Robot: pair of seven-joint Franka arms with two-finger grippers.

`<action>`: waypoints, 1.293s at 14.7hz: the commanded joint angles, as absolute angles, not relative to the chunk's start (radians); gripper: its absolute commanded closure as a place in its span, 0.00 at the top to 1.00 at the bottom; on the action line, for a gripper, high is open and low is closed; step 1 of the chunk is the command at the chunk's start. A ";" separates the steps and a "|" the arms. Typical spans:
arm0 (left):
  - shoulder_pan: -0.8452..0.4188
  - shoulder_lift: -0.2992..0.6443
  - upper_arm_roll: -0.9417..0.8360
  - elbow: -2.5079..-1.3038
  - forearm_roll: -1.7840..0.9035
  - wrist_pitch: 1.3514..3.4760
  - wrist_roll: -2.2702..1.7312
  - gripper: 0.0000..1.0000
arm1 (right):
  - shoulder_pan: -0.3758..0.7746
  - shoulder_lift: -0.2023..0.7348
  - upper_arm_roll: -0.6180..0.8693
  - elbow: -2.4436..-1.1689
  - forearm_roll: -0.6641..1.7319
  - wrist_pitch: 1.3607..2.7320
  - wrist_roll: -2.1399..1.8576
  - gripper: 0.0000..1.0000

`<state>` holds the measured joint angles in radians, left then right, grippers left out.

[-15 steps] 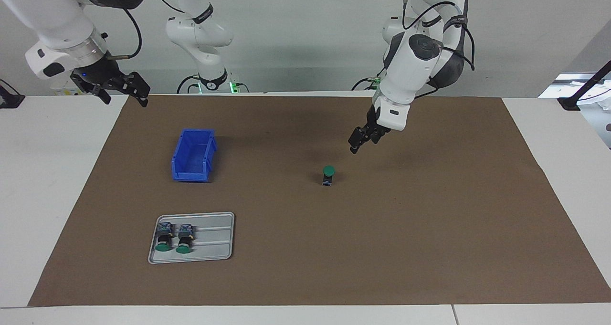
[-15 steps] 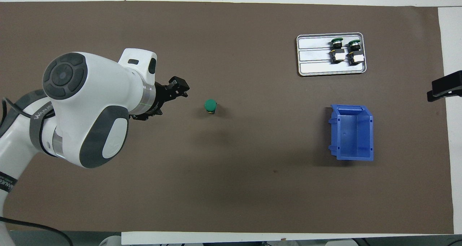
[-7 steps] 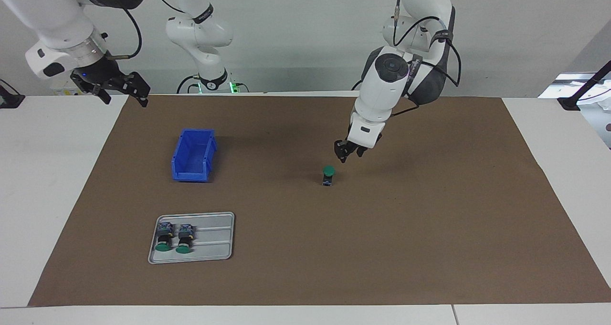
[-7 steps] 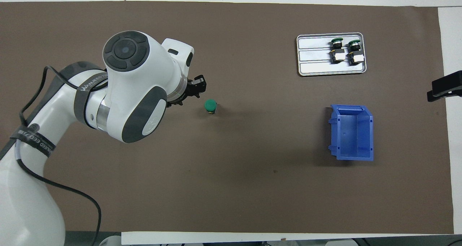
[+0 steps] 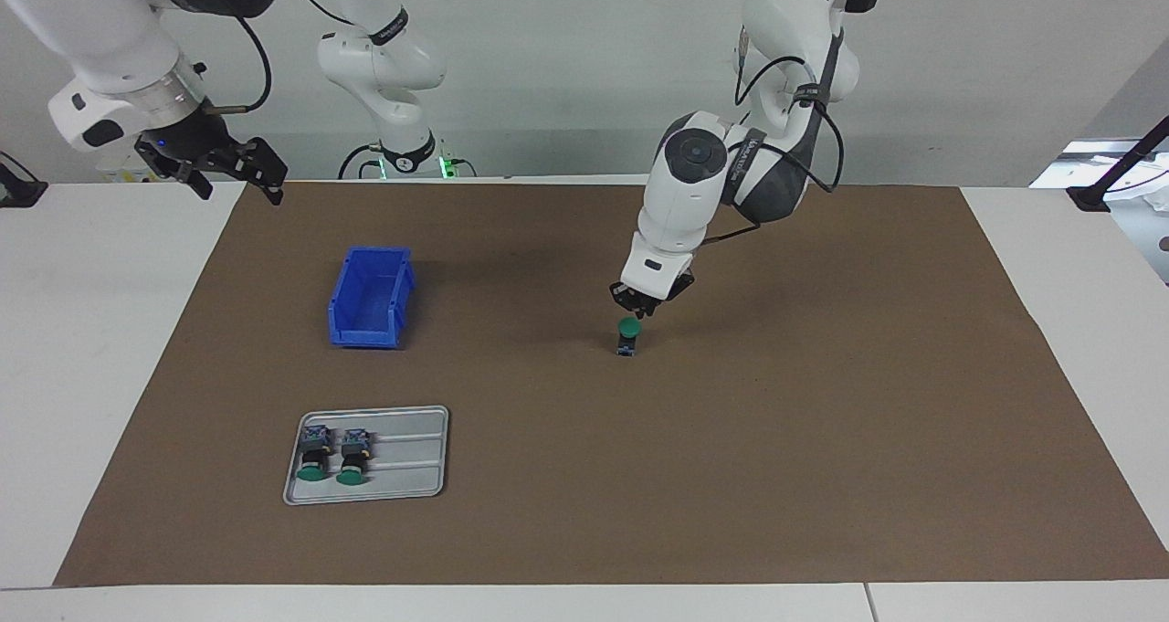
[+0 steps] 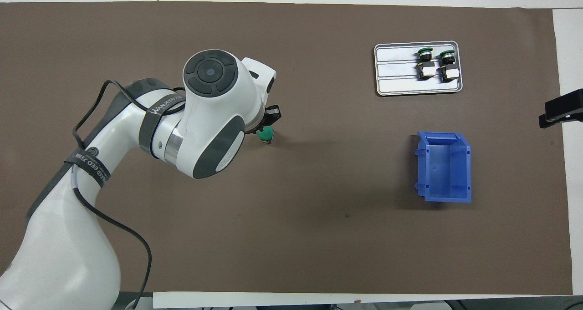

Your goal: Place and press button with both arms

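Note:
A green-capped button point(image 5: 627, 333) stands upright on the brown mat near the table's middle; it also shows in the overhead view point(image 6: 266, 134). My left gripper point(image 5: 639, 311) points down right over its cap, fingers together, with the tips just above the cap or barely on it. In the overhead view the left gripper point(image 6: 272, 116) and wrist cover part of the cap. My right gripper point(image 5: 233, 173) waits open and empty in the air over the mat's corner at the right arm's end, and shows at the overhead view's edge point(image 6: 562, 112).
A grey metal tray point(image 5: 411, 462) holds two more green-capped buttons point(image 5: 315, 456) lying on their sides, at the right arm's end, farther from the robots. A blue bin point(image 5: 370, 307) stands nearer to the robots than the tray. A third arm stands at the back.
My left arm has swung from the left arm's end toward the button and lowered, bringing its gripper from beside the button to right over the cap. The right arm has not moved.

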<state>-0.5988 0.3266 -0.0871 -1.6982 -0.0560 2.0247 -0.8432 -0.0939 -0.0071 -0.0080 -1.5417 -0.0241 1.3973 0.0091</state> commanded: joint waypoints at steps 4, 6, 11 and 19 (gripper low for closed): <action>-0.609 0.364 -0.077 -1.703 -0.032 2.085 -0.841 0.12 | -0.097 -0.032 -0.008 -1.571 -0.023 1.411 -0.015 1.00; -0.609 0.364 -0.078 -1.704 -0.034 2.083 -0.839 0.02 | -0.097 -0.032 -0.008 -1.571 -0.023 1.411 -0.015 1.00; -0.609 0.367 -0.078 -1.715 -0.034 2.115 -0.842 0.00 | -0.097 -0.032 -0.008 -1.571 -0.023 1.411 -0.015 1.00; -0.609 0.370 -0.080 -1.770 -0.034 2.163 -0.838 0.00 | -0.097 -0.032 -0.008 -1.571 -0.023 1.411 -0.015 1.00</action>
<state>-0.5994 0.3744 -0.0851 -1.7238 -0.0512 2.1242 -0.8429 -0.0939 -0.0071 -0.0080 -1.5417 -0.0241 1.3973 0.0091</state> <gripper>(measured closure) 0.991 0.000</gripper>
